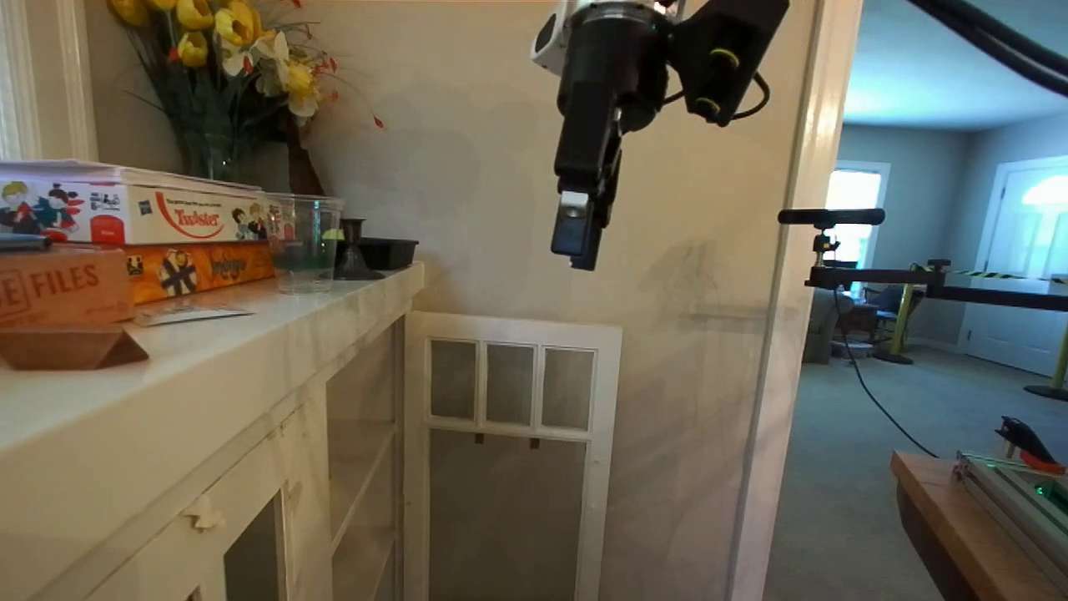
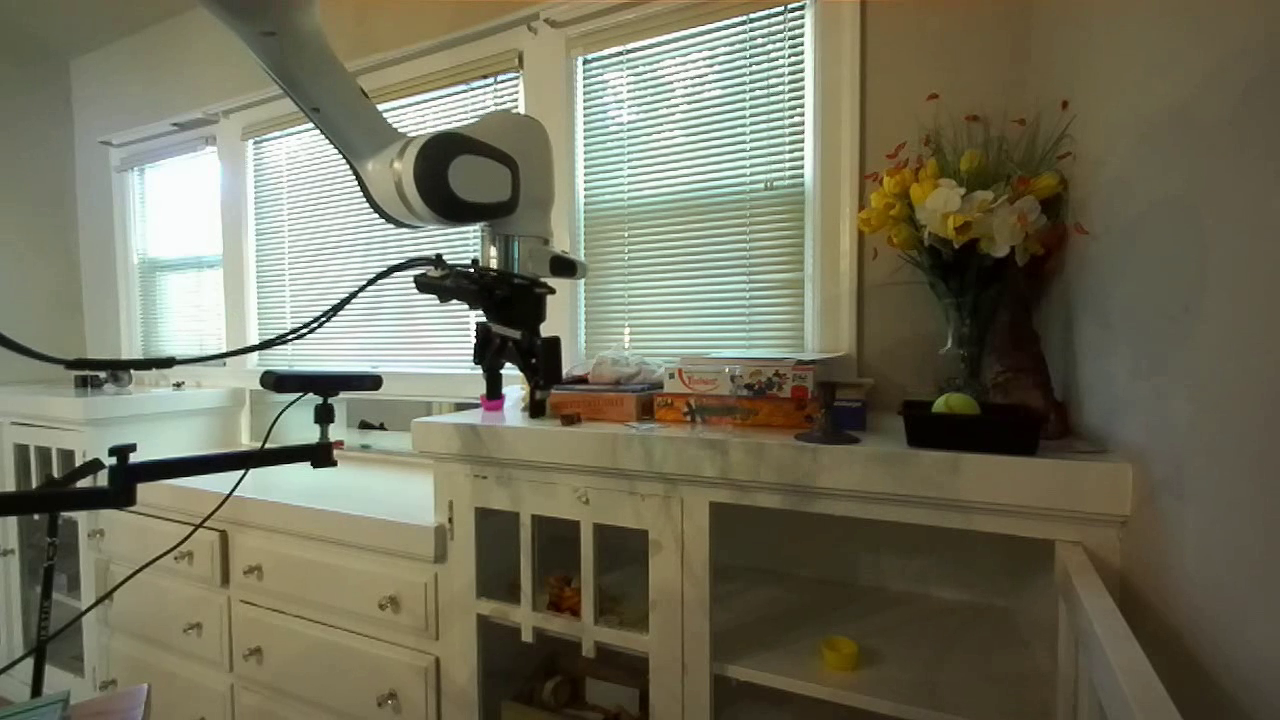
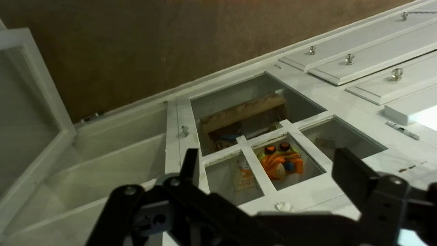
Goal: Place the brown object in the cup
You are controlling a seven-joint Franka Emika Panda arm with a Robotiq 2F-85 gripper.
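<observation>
The brown object (image 1: 73, 347) is a small wedge-shaped piece lying on the white counter near its front edge; it also shows small in an exterior view (image 2: 570, 419). The clear plastic cup (image 1: 305, 244) stands upright on the counter beside the game boxes; I cannot make it out clearly elsewhere. My gripper (image 1: 577, 238) hangs in the air off the counter's front, pointing down, apart from both things. It shows open in an exterior view (image 2: 517, 392). In the wrist view the gripper (image 3: 269, 167) has its fingers wide apart with nothing between them. Neither brown object nor cup shows there.
Stacked game boxes (image 1: 196, 215) stand behind the brown object. A dark candlestick (image 1: 354, 250) and a black tray (image 2: 970, 428) with a green ball are farther along the counter (image 2: 760, 450). A flower vase (image 2: 962, 345) stands in the corner. An open cabinet door (image 1: 605, 467) juts out below.
</observation>
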